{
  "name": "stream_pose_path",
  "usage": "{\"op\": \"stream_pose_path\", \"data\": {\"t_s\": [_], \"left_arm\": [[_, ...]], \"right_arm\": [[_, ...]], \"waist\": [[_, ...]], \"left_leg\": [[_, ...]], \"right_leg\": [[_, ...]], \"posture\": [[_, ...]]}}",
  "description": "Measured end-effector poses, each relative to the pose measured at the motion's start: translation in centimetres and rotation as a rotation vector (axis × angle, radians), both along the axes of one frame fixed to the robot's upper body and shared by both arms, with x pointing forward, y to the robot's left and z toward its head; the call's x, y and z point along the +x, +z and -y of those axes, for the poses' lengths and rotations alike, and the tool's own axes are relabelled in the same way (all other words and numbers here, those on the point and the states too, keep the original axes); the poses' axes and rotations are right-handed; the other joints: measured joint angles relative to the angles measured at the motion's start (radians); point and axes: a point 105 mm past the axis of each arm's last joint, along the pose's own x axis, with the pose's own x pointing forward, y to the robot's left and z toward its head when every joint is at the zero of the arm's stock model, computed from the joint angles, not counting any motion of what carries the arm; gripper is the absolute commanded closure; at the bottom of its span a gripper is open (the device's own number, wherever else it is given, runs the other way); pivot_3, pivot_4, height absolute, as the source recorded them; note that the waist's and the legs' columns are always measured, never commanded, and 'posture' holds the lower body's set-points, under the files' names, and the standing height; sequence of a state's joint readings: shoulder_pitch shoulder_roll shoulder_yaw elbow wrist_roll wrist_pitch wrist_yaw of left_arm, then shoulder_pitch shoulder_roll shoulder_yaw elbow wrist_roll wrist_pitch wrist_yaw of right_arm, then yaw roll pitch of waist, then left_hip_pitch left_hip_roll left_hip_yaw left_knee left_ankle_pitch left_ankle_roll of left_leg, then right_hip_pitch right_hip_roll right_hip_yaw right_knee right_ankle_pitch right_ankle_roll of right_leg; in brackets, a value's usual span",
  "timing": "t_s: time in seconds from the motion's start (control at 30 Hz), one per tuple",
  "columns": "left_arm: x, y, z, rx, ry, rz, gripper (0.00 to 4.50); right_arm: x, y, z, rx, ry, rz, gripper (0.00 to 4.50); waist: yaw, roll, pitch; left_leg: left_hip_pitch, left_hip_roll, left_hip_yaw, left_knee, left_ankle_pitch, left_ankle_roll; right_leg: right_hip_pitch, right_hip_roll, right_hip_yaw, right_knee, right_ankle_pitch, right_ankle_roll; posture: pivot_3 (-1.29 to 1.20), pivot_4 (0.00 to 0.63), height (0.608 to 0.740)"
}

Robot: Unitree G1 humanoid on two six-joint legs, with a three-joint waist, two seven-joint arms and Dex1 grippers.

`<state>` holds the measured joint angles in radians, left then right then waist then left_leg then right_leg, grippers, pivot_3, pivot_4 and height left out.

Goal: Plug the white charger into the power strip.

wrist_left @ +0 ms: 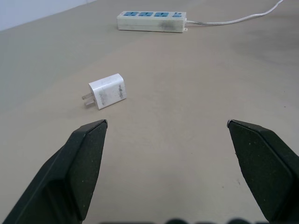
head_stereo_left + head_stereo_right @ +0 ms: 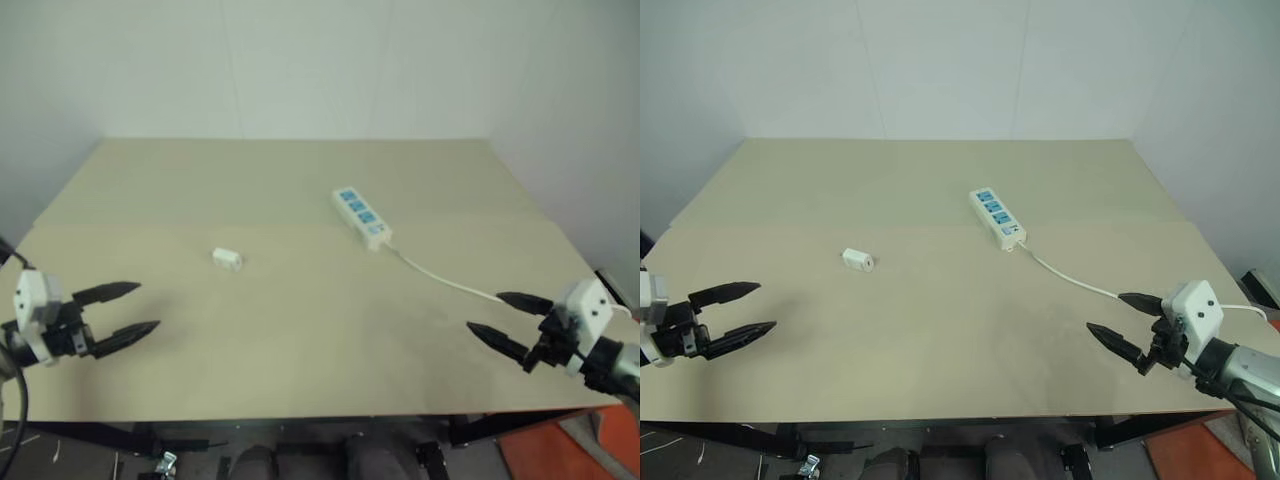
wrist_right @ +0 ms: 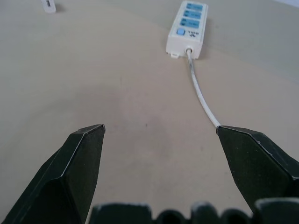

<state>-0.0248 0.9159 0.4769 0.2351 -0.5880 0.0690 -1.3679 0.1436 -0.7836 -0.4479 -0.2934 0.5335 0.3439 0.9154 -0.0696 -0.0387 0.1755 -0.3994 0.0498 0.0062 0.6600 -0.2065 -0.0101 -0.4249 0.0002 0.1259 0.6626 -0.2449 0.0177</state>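
Cord [image 2: 450, 281] end beyond table [image 2: 300, 180] edge

My left gripper [image 2: 135, 308] and right gripper [image 2: 1122, 320] each carry two tapered black fingers [image 1: 79, 170] on a boxy white housing [image 2: 1196, 309]. A grey cylindrical forearm [image 2: 1245, 372] extends behind the right housing.

I see soft, even light on the tabletop [image 2: 300, 330] — no glare, only faint shadows. Near black fingers [image 1: 84, 163] look slightly blurred in my wrist views — the far power strip [image 1: 152, 21] softens too.
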Motion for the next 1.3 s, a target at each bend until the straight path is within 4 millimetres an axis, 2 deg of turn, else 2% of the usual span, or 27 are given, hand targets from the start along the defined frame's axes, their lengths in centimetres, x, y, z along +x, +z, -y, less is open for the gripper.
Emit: {"op": "stream_pose_path", "data": {"t_s": [0.63,0.73,0.83,0.93,1.0,1.13,1.2,1.3], "left_arm": [[0.0,0.0,0.0,0.000,-0.006,0.005,0.02],[0.3,0.2,0.1,0.006,-0.008,0.012,0.02],[1.4,0.6,1.1,0.051,-0.020,0.022,0.02],[2.3,1.8,2.5,0.112,-0.058,0.051,0.02],[2.4,2.9,3.1,0.164,-0.085,0.081,0.02],[2.5,4.1,4.1,0.263,-0.124,0.115,0.02],[2.4,4.3,5.2,0.295,-0.164,0.130,0.02],[2.2,4.4,6.3,0.339,-0.192,0.133,0.02]], "right_arm": [[0.2,-0.2,0.2,-0.019,-0.012,-0.006,0.00],[0.7,-0.1,0.3,-0.028,-0.023,0.003,0.00],[3.3,-0.4,-0.9,-0.038,-0.006,0.011,0.00],[6.5,-0.8,-3.5,0.001,0.037,0.039,0.00],[9.3,-1.3,-4.9,0.029,0.025,0.043,0.00],[13.6,-2.1,-6.7,0.026,-0.006,0.022,0.00],[15.6,-2.1,-7.6,0.021,-0.031,0.014,0.00],[17.6,-2.4,-8.1,0.007,-0.074,-0.011,0.00]], "waist": [[0.000,0.000,0.000],[0.000,0.000,0.000],[-0.005,-0.003,0.002],[-0.010,-0.005,0.003],[-0.019,-0.004,0.003],[-0.027,-0.003,0.004],[-0.028,-0.003,0.004],[-0.027,-0.003,0.004]], "left_leg": [[-0.001,0.000,0.000,-0.001,0.000,0.000],[-0.001,0.000,0.000,-0.001,0.000,0.000],[0.000,0.000,0.001,-0.001,0.000,0.000],[0.001,0.000,0.000,-0.001,0.000,0.000],[0.000,0.000,0.000,-0.001,0.000,0.000],[-0.005,0.000,0.000,-0.002,0.000,0.000],[-0.011,-0.001,0.000,-0.003,0.000,0.000],[-0.016,-0.001,-0.001,-0.004,0.000,0.000]], "right_leg": [[0.000,0.000,0.000,-0.001,0.000,0.000],[0.000,0.000,0.000,-0.002,0.000,0.000],[0.000,0.000,0.000,-0.001,0.000,0.001],[-0.001,0.001,0.000,-0.001,0.001,0.001],[-0.001,0.001,0.000,0.000,0.002,0.001],[-0.005,0.001,-0.001,-0.001,0.004,0.006],[-0.010,0.000,-0.001,-0.001,0.006,0.002],[-0.014,0.000,-0.002,-0.001,0.008,0.000]], "posture": [[0.00,0.150,0.740],[0.00,0.150,0.740],[0.00,0.150,0.740],[0.00,0.150,0.740],[0.00,0.150,0.740],[0.00,0.150,0.740],[0.00,0.150,0.740],[0.00,0.150,0.740]]}}
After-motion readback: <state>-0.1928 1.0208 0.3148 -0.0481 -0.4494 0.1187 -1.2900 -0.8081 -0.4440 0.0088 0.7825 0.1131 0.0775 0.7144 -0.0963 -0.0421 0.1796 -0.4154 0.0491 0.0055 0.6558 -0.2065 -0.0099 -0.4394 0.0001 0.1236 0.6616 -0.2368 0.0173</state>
